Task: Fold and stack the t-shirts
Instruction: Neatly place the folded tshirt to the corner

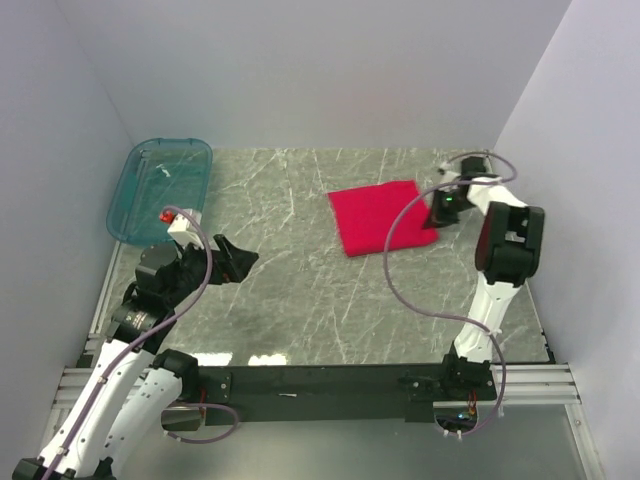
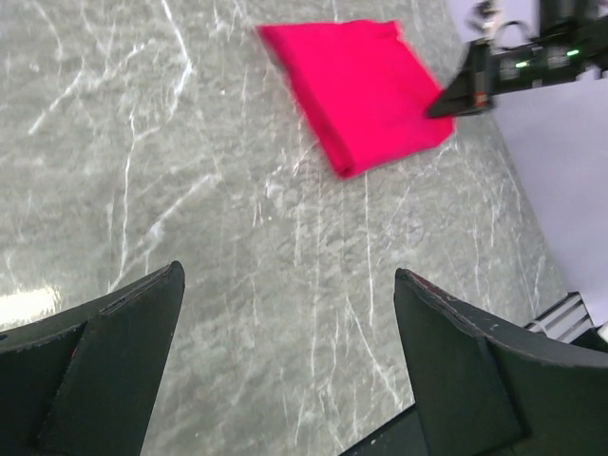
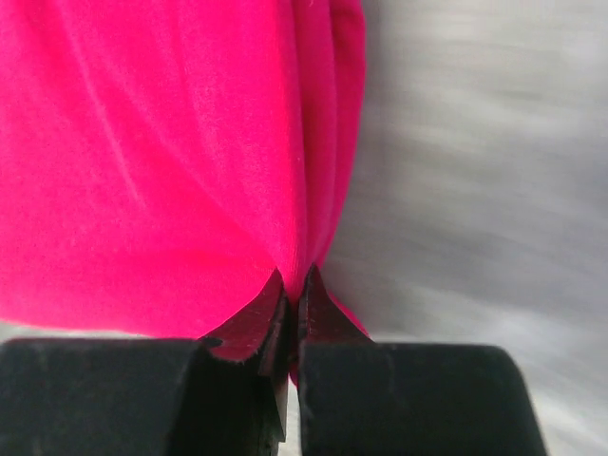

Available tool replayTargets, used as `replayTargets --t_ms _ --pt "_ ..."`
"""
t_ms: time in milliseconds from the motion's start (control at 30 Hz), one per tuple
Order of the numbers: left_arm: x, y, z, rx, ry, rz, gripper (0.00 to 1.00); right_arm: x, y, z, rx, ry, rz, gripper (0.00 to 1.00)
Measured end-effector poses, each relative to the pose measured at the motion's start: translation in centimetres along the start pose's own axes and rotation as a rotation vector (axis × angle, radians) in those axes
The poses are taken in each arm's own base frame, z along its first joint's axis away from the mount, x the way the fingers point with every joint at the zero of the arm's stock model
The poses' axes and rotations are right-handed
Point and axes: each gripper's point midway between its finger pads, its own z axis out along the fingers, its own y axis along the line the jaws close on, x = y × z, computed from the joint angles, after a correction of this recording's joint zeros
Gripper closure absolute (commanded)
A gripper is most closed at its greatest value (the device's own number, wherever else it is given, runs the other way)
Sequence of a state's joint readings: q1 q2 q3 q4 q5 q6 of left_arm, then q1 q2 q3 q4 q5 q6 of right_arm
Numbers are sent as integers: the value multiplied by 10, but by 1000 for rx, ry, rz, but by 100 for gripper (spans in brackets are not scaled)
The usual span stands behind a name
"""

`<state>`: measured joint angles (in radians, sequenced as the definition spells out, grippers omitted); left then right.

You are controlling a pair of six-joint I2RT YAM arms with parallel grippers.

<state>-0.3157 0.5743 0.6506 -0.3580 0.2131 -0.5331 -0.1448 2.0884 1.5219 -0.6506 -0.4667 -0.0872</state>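
Note:
A crimson-red t-shirt lies folded into a compact rectangle on the marble table, right of centre. My right gripper sits at its right edge, shut on a pinch of the red t-shirt fabric; the cloth bunches between the closed fingertips. The t-shirt also shows in the left wrist view, with the right gripper touching its far corner. My left gripper hovers open over bare table at the left, well away from the shirt, its fingers spread wide with nothing between them.
A translucent teal tub stands at the back left corner, behind the left arm. White walls close in on the left, back and right. A black rail runs along the near edge between the arm bases.

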Motion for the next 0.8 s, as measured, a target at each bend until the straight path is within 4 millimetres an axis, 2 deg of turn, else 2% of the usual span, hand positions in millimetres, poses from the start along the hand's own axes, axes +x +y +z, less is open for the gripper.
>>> replayTargets --t_ms 67,100,133,167,200,233,267,367,500,600,700,800 --pt "5 2 -1 -6 11 -12 3 -7 -41 -21 98 -25 21 97" --pt "6 3 -1 -9 16 -15 4 -11 -58 -30 142 -37 23 84" --pt "7 3 -1 -9 19 -16 4 -16 -77 -42 198 -53 32 76" --pt "7 3 -1 -9 22 -17 4 -21 -95 -54 256 -66 32 63" --pt "8 3 -1 -9 27 -18 4 -26 -111 -66 314 -82 22 33" --pt "9 3 0 -6 31 -18 4 -31 -125 -77 375 -98 11 14" --pt "9 2 0 -5 32 -19 4 -33 -133 -84 421 -105 -4 10" --pt "10 2 -1 -3 34 -18 3 -39 -144 -110 540 -118 -75 9" --pt "10 3 -1 -6 35 -12 1 -53 -132 -144 623 -172 -162 8" --pt "9 7 0 -28 27 -9 1 -51 -109 -165 633 -217 -243 7" --pt "3 18 1 -88 -6 -9 1 -34 -75 -175 604 -254 -344 6" --pt "-1 27 2 -143 -27 -9 1 -2 -31 -179 551 -324 -452 6"
